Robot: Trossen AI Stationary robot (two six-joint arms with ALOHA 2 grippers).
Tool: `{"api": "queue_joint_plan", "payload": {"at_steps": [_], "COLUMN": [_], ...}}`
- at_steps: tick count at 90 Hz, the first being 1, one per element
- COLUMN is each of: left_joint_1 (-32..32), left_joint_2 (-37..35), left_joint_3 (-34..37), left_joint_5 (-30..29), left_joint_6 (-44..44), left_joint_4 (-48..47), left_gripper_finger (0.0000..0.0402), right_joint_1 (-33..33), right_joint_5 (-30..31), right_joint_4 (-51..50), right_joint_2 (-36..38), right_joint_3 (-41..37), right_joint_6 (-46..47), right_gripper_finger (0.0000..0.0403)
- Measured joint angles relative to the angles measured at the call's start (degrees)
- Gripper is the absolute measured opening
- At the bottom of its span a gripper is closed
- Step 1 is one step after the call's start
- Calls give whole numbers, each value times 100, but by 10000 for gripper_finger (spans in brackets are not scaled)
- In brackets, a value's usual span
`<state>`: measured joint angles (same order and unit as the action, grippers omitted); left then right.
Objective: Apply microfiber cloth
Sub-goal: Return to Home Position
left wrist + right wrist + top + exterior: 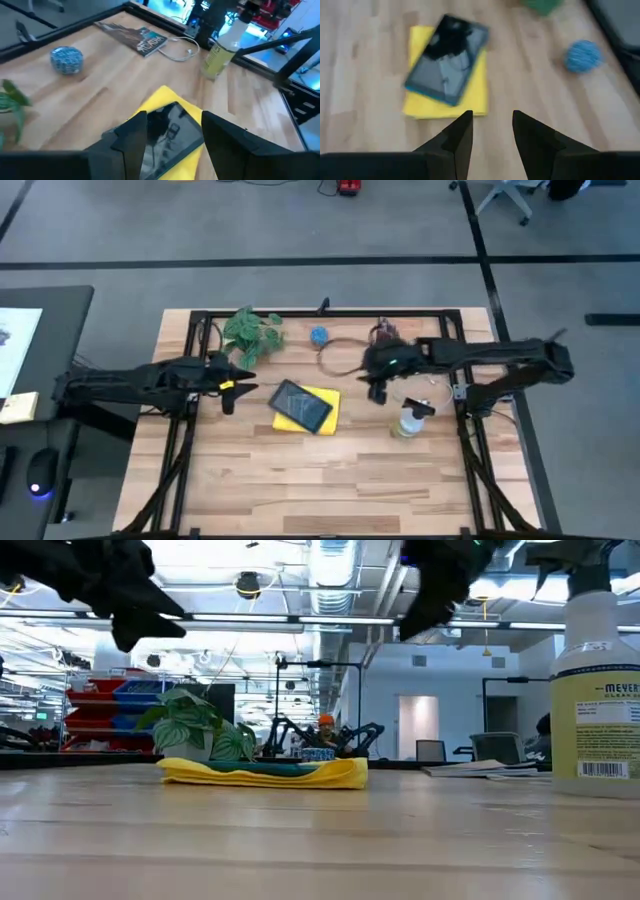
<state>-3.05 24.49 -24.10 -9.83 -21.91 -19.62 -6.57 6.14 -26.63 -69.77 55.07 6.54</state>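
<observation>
The yellow microfiber cloth (318, 416) lies flat on the table's middle, and a dark tablet (300, 406) rests on top of it, turned askew (447, 60). My left gripper (228, 394) hovers open to the cloth's left, above the table, with the tablet (170, 134) showing between its fingers. My right gripper (378, 390) hovers open to the cloth's right, raised off the table, facing the cloth (446, 97).
A spray bottle (411, 420) stands right of the cloth, near my right gripper. A blue ball (319, 335), a potted plant (250, 335), a looped cable (340, 355) and a booklet (137, 36) lie toward the far edge. Bare wood spreads toward the near edge.
</observation>
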Motion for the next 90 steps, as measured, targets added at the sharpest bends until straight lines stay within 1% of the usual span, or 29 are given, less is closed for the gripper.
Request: {"api": "queue_joint_plan", "payload": {"at_steps": [10, 21, 31, 37, 42, 56, 60, 69, 78, 85, 90], "left_joint_1": [-3, -74, -260, -421, -579, -1040, -1144, -1297, -1413, -1464, -1471], "left_joint_2": [-164, -161, -95, -94, -87, -88, -87, -85, -90, -83, -79], "left_joint_3": [0, 0, 0, 2, 21, 588, 827, 1394, 1904, 2257, 2332], "left_joint_5": [-195, -205, -205, -192, -1, 964, 1107, 1150, 1153, 1156, 1156], "left_joint_6": [225, 407, 641, 730, 855, 921, 891, 878, 872, 816, 748], "left_joint_4": [-7, 2, 63, 155, 281, 1494, 1827, 2537, 3391, 4078, 4412], "left_gripper_finger": [166, 166, 166, 166, 166, 166, 166, 166, 166, 166, 166], "right_joint_1": [-482, -1084, -1624, -1904, -2064, -2253, -2251, -2232, -2209, -2089, -1951], "right_joint_5": [-288, -574, -1070, -1243, -1349, -1615, -1678, -1870, -1920, -1924, -1924], "right_joint_4": [835, 1688, 2590, 3148, 3682, 5076, 5458, 6394, 7197, 7335, 7399], "right_joint_2": [820, 1479, 1849, 1930, 1927, 1798, 1781, 1763, 1762, 1768, 1758], "right_joint_3": [-1008, -2012, -2772, -3201, -3522, -4284, -4501, -4962, -5429, -5460, -5460], "right_joint_6": [195, 398, 562, 752, 849, 865, 864, 942, 1091, 1024, 915], "right_gripper_finger": [127, 127, 127, 127, 127, 127, 127, 127, 127, 127, 127]}}
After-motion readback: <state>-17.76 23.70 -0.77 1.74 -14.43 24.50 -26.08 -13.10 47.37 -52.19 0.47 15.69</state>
